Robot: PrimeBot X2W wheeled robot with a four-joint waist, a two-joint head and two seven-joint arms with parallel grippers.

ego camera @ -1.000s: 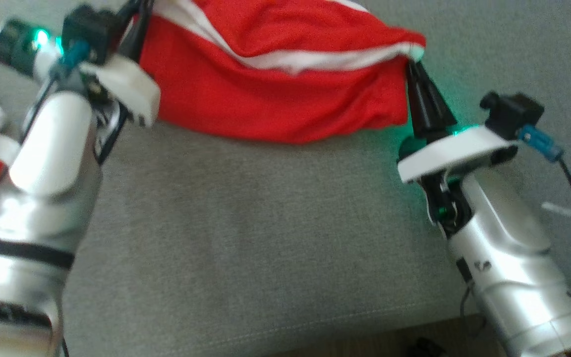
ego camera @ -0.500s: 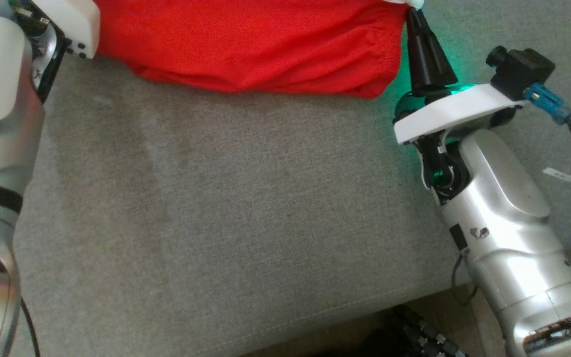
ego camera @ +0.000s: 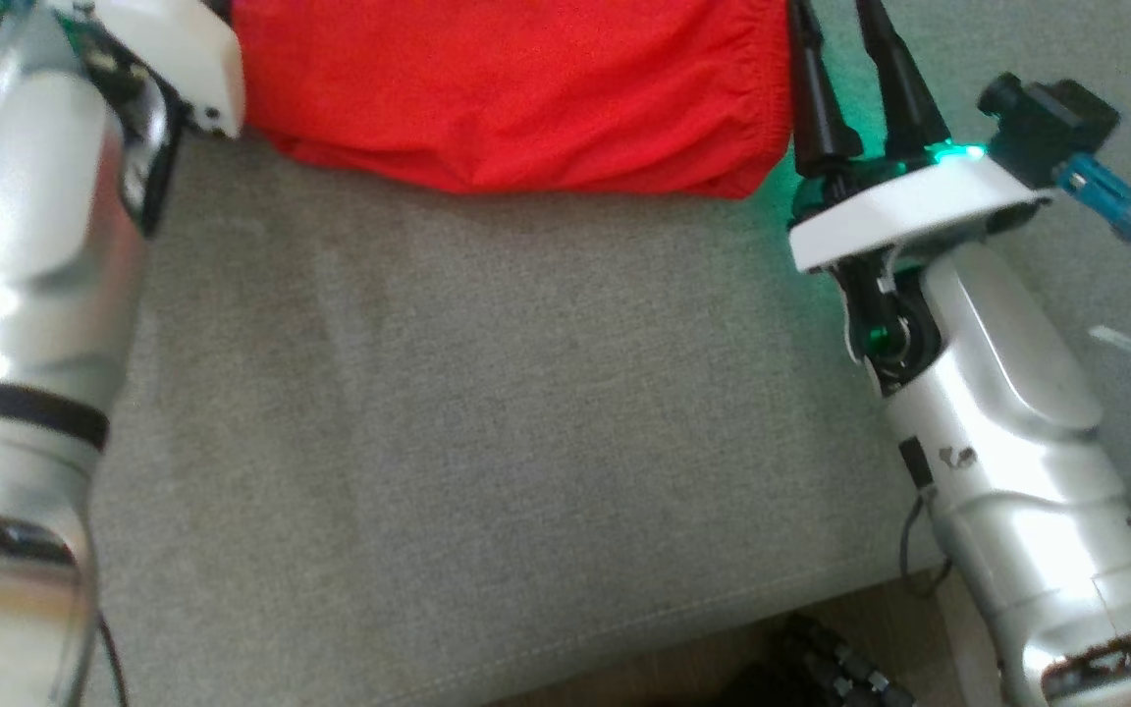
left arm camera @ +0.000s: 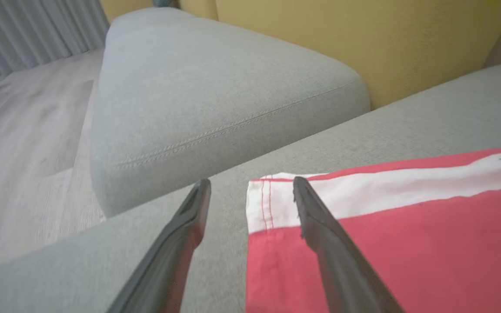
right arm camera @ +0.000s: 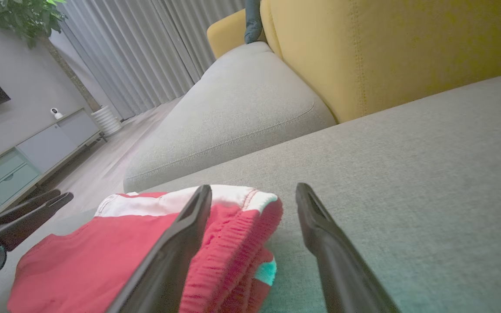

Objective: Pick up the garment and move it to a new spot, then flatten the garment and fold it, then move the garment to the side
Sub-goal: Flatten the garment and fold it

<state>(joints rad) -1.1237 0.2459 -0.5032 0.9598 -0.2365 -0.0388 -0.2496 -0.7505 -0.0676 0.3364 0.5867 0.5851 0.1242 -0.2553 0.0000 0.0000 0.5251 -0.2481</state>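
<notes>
We see garment (ego camera: 516, 88) lying doubled over on sofa seat (ego camera: 487, 422). Left gripper (left arm camera: 250, 187) and right gripper (right arm camera: 252, 191) at its ends, fingers spread, released, grasping nothing. We judge fold largely done; move aside left.

**Soft, diffuse light in three views; shadows faint.**
Head view: slightly soft throughout, with white glare on the polished silver left forearm (ego camera: 26, 226). A green wrist lamp (ego camera: 958, 152) tints the grey woven sofa cushion (ego camera: 487, 412) at far right. Wrist views: wide-angle stretch toward the borders; the near dark tapered fingers (left arm camera: 326, 248) blur.
</notes>
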